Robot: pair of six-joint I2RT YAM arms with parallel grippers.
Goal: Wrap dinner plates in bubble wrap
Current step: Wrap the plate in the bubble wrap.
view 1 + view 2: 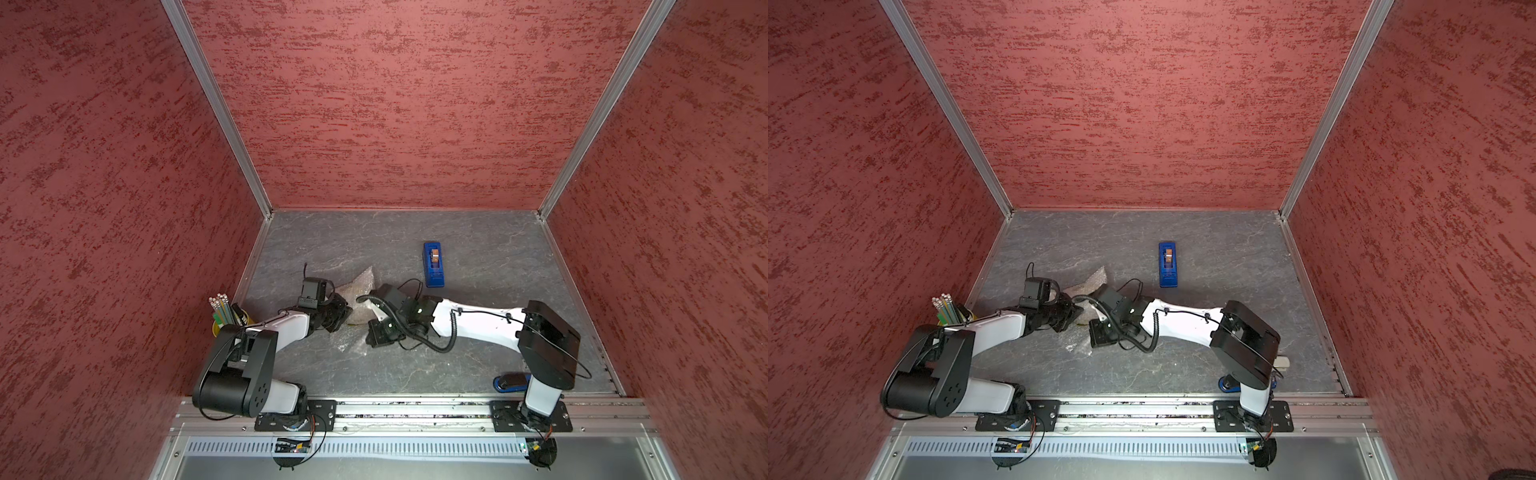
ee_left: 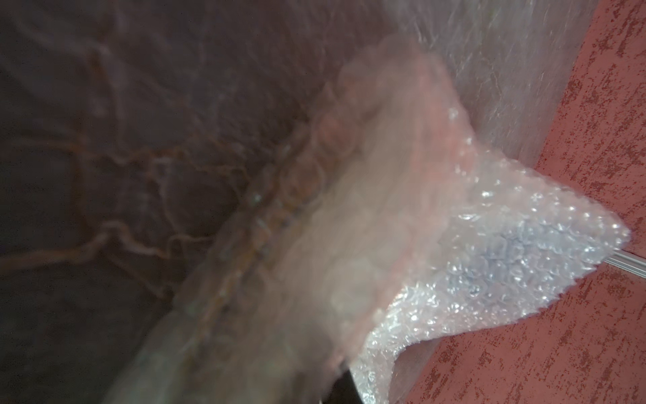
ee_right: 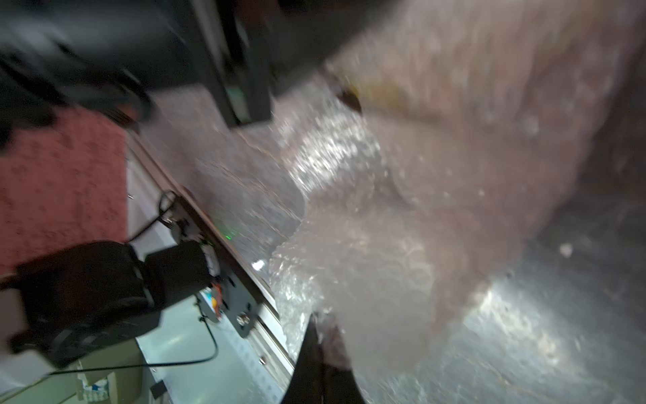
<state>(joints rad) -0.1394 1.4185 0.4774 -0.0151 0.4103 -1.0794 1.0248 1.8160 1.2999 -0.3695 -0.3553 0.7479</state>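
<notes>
Where bubble wrap (image 1: 360, 282) lies, tabletop (image 1: 498, 257), red walls (image 1: 395, 104)

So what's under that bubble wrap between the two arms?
Only a yellow sliver, apparently the plate, shows beneath the bubble wrap; the rest of it is hidden by the wrap's folds.

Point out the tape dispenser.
In both top views the tape dispenser lies on the table, mid-depth, to the right of the bubble wrap and apart from it.
</notes>
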